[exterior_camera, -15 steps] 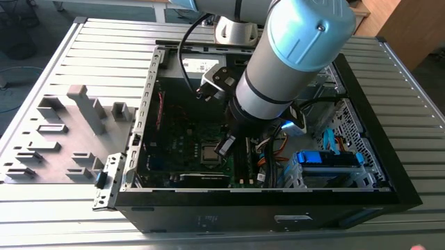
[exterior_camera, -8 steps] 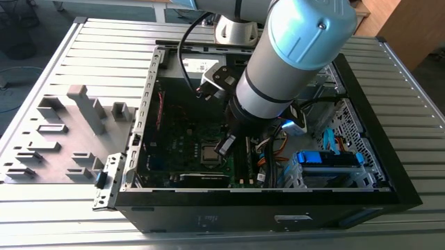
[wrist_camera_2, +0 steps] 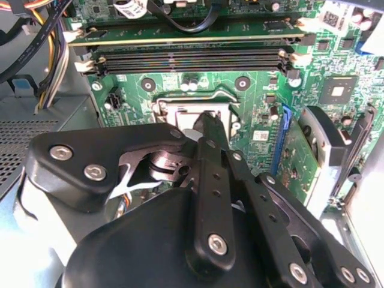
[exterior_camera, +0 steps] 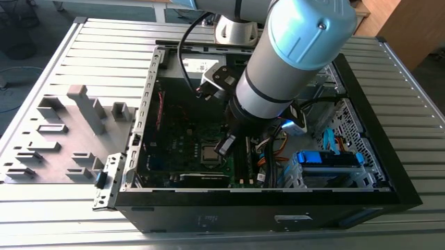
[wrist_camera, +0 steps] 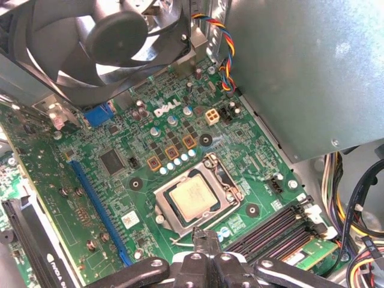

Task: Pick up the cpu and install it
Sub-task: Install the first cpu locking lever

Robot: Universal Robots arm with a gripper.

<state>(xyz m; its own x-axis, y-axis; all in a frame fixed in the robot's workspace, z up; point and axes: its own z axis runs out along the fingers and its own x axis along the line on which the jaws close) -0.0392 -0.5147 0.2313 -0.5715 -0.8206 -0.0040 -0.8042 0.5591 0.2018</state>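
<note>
First wrist view, cpu [wrist_camera: 195, 198] seated in socket [wrist_camera: 231, 193]

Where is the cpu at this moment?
The cpu sits in its socket on the green motherboard, between the blue slot and the memory slots, just ahead of the gripper in the first wrist view.

Computer case [exterior_camera: 389, 187]: black, open on its side, lying on a slatted metal table [exterior_camera: 104, 47].
Motherboard [wrist_camera: 138, 168]: green, directly beneath the tool.
Case fan [wrist_camera: 114, 36]: black, beyond the socket from the tool.
Memory slots [wrist_camera_2: 192, 57]: black, parallel, just past the socket.
Fixture tray [exterior_camera: 62, 140]: grey blocks, well apart from the tool, outside the case.
Blue drive bracket [exterior_camera: 326, 159]: near the tool.
</note>
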